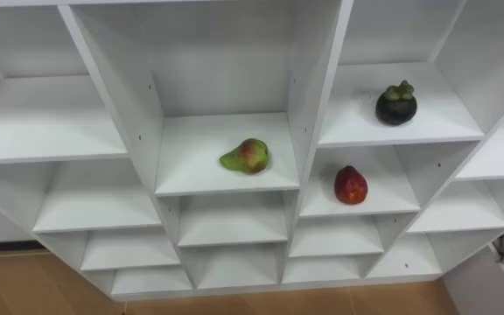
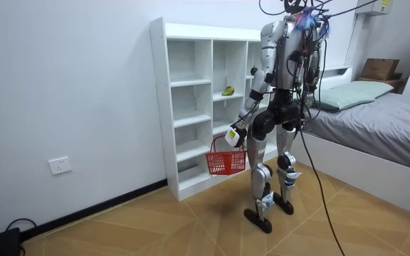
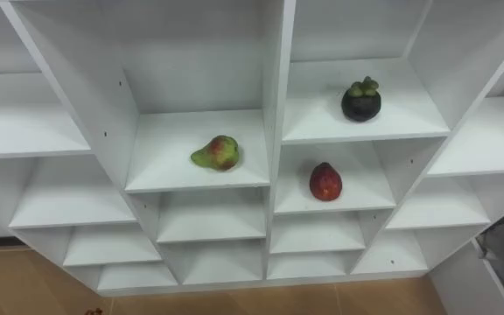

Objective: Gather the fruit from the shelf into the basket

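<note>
it stood upright, left arm hanging slightly bent, left hand curled round the red basket handle.

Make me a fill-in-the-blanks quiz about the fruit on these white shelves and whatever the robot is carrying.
The dark mangosteen sits directly ___ the red fruit. The green-and-red pear lies to the ___ of the red fruit. The robot's left hand has its fingers round the handle of a ___ basket.
Missing words: above; left; red.
</note>
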